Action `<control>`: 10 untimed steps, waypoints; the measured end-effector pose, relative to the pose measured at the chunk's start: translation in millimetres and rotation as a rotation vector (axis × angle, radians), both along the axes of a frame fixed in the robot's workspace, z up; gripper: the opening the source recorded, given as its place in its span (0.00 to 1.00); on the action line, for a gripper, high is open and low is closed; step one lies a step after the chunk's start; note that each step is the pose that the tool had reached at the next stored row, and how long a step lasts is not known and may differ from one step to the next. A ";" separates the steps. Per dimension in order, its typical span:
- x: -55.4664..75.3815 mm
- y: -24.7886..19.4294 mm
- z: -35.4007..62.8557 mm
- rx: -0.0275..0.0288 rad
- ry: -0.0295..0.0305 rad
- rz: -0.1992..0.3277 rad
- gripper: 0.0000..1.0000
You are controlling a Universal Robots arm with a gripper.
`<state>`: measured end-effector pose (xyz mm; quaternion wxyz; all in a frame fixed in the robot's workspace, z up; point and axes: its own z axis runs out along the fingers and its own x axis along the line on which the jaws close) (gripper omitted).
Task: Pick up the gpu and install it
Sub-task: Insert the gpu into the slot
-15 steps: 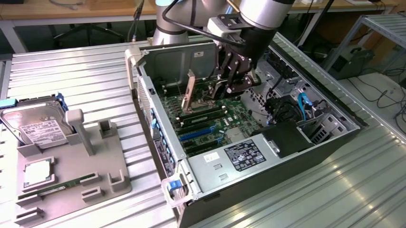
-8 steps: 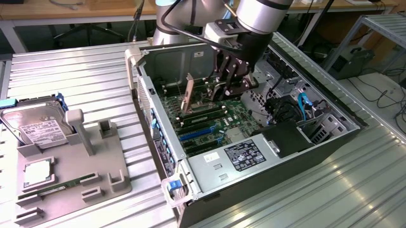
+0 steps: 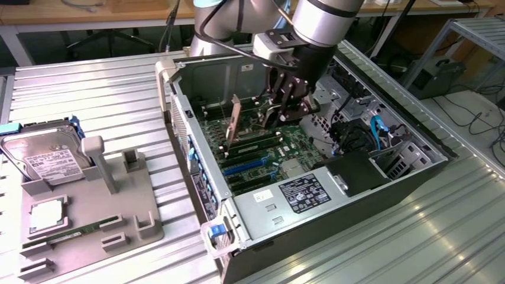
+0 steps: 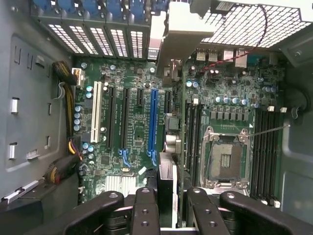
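Note:
The gpu (image 3: pixel 235 124) hangs upright inside the open computer case (image 3: pixel 410 177), just above the motherboard (image 3: pixel 268 151). My gripper (image 3: pixel 278 112) reaches down into the case and is shut on its upper edge. In the wrist view the gpu (image 4: pixel 167 171) runs edge-on between my fingers (image 4: pixel 146 210). Its silver bracket (image 4: pixel 183 34) points at the rear slot covers (image 4: pixel 98 34). The card hovers over the expansion slots, next to the long blue slot (image 4: pixel 154 117). My gripper (image 4: pixel 168 198) hides the part of the board right below it.
A grey holder tray (image 3: pixel 118 207) in the exterior view's left carries a hard drive (image 3: pixel 47 157), a green RAM stick (image 3: pixel 67 234) and a CPU (image 3: pixel 46 214). Inside the case sit the power supply (image 3: pixel 304 192), the CPU socket (image 4: pixel 225 156) and cable bundles (image 4: pixel 63 166).

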<state>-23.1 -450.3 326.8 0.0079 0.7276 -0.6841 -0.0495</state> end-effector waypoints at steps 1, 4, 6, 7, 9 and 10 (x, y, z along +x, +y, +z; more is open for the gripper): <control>-0.5 0.0 -0.2 -0.0003 0.0000 0.000 0.28; -2.1 0.1 -0.7 -0.0057 -0.0001 0.000 0.28; -3.0 0.2 -1.5 -0.0198 -0.0001 -0.001 0.28; -3.3 0.2 -1.8 -0.0268 0.0000 -0.001 0.28; -3.3 0.2 -3.0 -0.0333 -0.0001 -0.001 0.28; -3.3 0.3 -3.8 -0.0335 -0.0008 -0.001 0.28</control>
